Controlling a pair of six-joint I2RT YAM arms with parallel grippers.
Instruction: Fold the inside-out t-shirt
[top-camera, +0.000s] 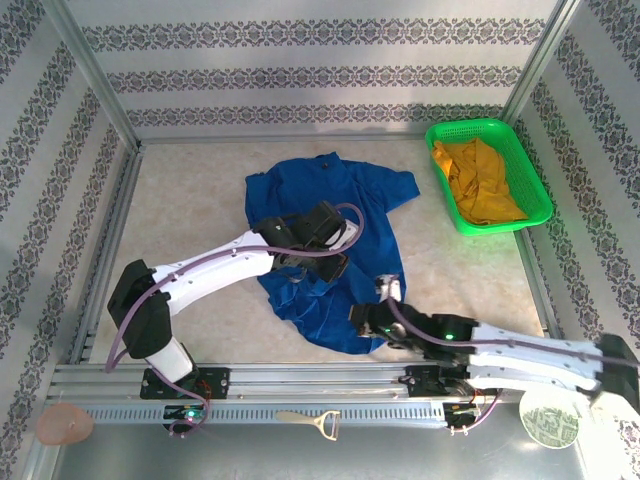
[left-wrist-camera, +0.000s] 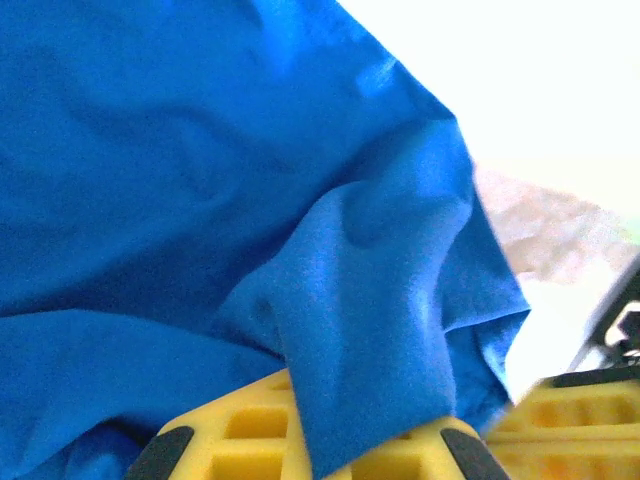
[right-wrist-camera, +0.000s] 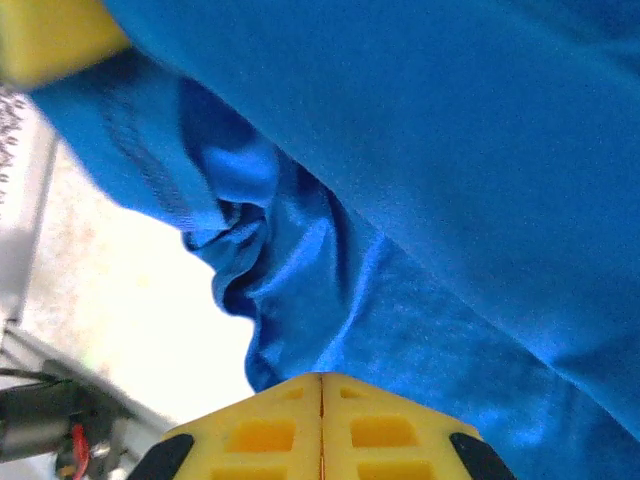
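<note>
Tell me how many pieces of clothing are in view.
2. The blue t-shirt lies crumpled in the middle of the table. A mustard-yellow garment sits in the green basket at the far right. More could be hidden beneath it.

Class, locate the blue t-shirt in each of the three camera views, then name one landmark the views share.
Top external: t-shirt crumpled, centre of frame.
Left wrist: t-shirt across the left and centre.
Right wrist: t-shirt across the top and right, hem bunched at left.
Shared landmark: pale table, at right in left wrist, at left in right wrist.
</note>
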